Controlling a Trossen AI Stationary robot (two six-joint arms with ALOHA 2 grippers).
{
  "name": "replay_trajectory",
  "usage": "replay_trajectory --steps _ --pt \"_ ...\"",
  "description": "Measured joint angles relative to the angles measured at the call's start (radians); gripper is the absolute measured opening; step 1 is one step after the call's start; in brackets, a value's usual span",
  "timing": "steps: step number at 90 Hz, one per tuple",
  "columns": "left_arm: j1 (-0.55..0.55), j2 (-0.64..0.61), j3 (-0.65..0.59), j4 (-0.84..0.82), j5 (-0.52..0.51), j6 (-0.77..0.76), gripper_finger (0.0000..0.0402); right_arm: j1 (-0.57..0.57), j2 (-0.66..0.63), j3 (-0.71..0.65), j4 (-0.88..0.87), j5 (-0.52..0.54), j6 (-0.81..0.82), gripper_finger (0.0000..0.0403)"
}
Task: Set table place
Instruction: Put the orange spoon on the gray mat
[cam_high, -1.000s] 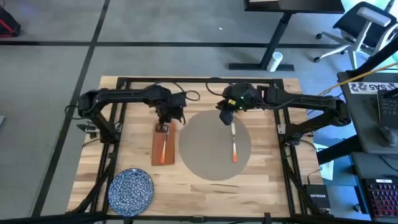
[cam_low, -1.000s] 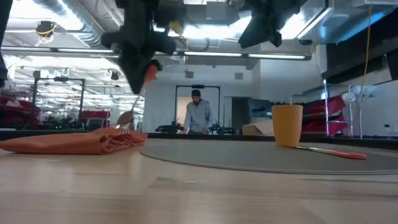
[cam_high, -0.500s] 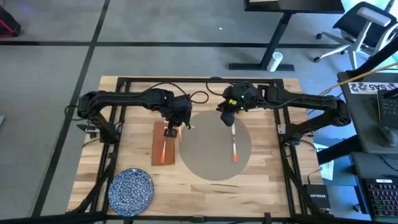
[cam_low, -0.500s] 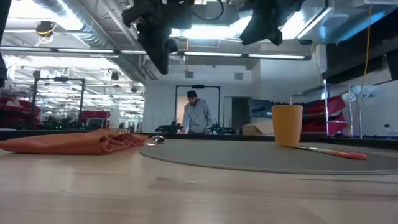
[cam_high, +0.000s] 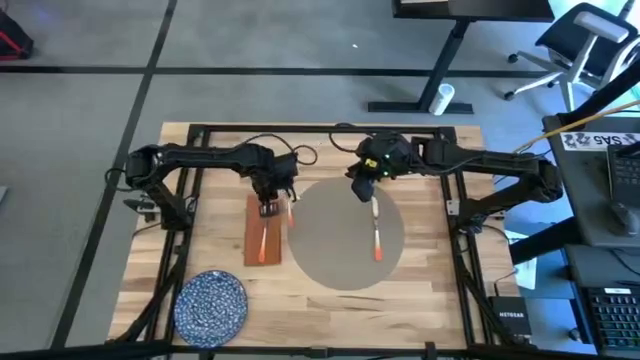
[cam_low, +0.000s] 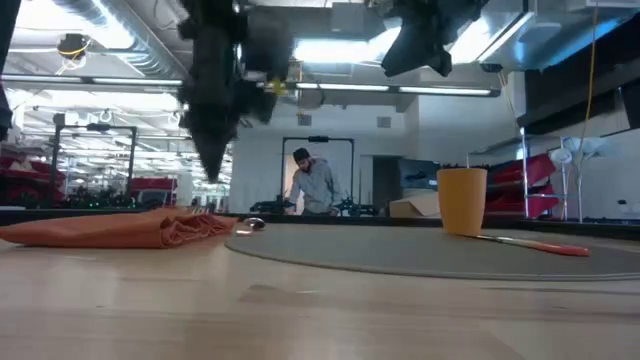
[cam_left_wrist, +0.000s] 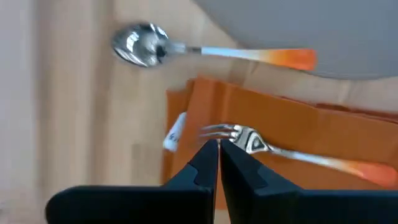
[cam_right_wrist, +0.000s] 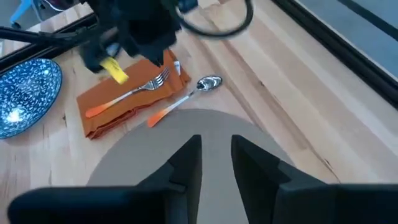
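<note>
1 placemat (cam_high: 345, 232), 1 napkin (cam_high: 261, 232), 1 fork (cam_left_wrist: 292, 152), 1 spoon (cam_left_wrist: 205, 51), 1 knife (cam_high: 377, 228), 1 plate (cam_high: 211, 304), 1 cup (cam_low: 462, 200).

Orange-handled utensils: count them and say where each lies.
3. A fork lies on the napkin, a spoon lies between the napkin and the placemat, and a knife lies on the placemat's right side.
</note>
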Motion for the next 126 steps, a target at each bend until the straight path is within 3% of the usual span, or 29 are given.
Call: replay_trajectory --steps 24,56,84,107,126 --pt "0.054 0.014 -0.090 0.267 -0.024 -0.084 0.0000 0.000 0.000 0.000 0.032 0.002 0.000 0.0074" --pt "0.042 0.149 -0.084 0.282 0.042 -0.151 0.0000 0.000 0.000 0.000 0.036 0.000 -0.001 0.0074" --pt "0.017 0.151 0.064 0.436 0.164 -0.268 0.0000 0.000 0.000 0.000 0.033 0.002 -0.002 0.0074" --pt "0.015 0.129 0.190 0.393 0.156 -0.284 0.0000 0.000 0.000 -0.001 0.026 0.001 0.018 0.0074" --pt "0.047 0.139 0.192 0.094 0.097 -0.247 0.0000 0.000 0.000 -0.001 0.026 -0.001 0.021 0.0074"
